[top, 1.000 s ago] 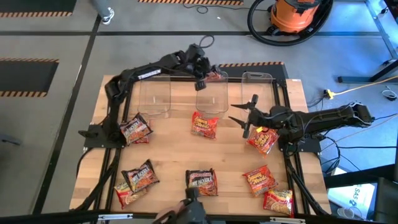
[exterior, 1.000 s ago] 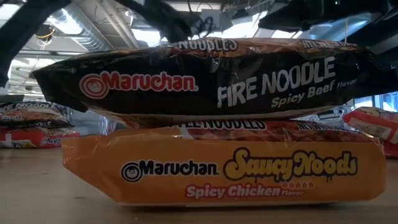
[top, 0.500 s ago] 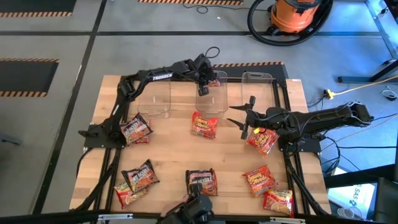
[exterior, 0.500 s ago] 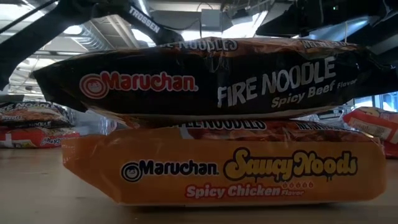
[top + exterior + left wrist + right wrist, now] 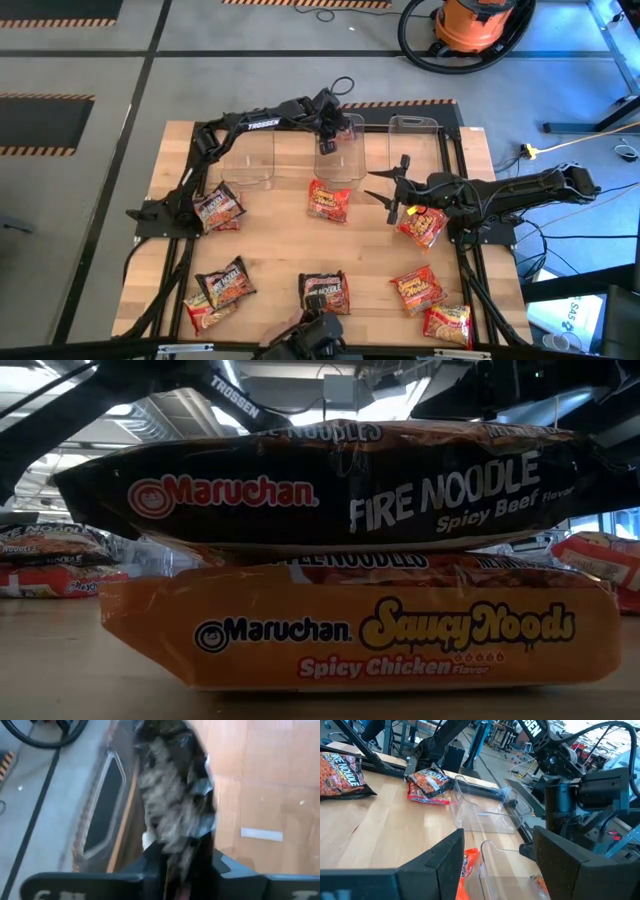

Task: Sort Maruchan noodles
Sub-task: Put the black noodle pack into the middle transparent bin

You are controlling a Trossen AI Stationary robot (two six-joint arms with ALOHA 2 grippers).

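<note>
Glossy crinkled plastic noodle packets (image 5: 330, 490); pale smooth wood table (image 5: 280, 255); clear plastic tubs (image 5: 342, 150); matt dark arms.

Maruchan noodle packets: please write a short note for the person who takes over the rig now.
Left claw: shut on a dark flat plastic noodle packet, over the middle clear plastic tub.
Right claw: open, empty, above the wooden table.
Done: what lies in the tubs cannot be told.
Left: release this packet, then sort the other packets, dark and red, lying on the table.
</note>
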